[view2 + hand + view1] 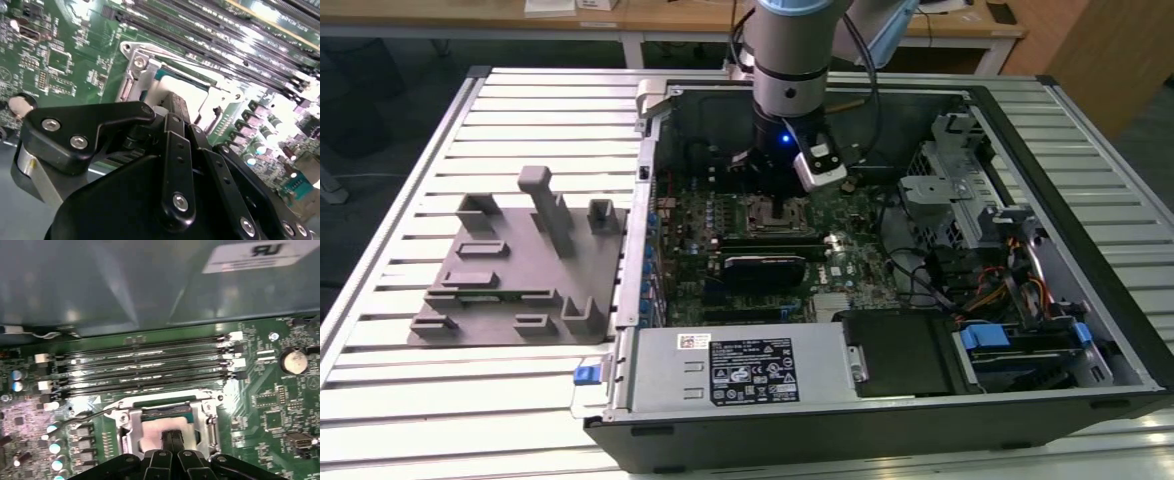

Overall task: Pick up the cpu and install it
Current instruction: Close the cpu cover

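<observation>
**Over the socket, gripper squeezed together**

Down inside the open PC case, I'm hanging above the socket on the motherboard, fingers pressed together with nothing between them. The cpu lies flat in that socket, silvery top up, just under my tips.

Exterior view overlooks the open computer case; both wrist views face its socket closely.
</observation>
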Available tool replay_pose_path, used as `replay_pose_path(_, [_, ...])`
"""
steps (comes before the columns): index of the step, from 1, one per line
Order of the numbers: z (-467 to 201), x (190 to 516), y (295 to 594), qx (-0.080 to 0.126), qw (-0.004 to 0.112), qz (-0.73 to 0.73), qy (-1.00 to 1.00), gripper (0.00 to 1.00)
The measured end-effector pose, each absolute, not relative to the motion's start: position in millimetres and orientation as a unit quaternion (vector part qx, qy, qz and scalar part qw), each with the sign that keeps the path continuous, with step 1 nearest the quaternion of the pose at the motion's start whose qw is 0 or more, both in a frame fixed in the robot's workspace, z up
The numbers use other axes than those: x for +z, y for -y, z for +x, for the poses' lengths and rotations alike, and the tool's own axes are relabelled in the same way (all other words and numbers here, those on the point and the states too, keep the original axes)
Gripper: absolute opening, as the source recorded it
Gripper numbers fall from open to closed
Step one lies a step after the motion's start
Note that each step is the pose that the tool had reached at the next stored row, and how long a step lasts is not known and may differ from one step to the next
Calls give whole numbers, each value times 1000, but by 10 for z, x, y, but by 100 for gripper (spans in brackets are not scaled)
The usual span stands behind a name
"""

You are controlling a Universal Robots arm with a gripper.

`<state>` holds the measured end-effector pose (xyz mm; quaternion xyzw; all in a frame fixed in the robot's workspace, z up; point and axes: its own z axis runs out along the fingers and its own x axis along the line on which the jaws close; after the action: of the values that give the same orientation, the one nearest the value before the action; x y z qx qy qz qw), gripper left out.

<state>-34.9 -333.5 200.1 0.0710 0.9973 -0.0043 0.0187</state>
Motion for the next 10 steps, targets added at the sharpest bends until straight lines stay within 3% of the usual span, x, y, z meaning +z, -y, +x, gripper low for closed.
replay_pose_path(10, [-375,2023,3335,-4,20,71,-997,11])
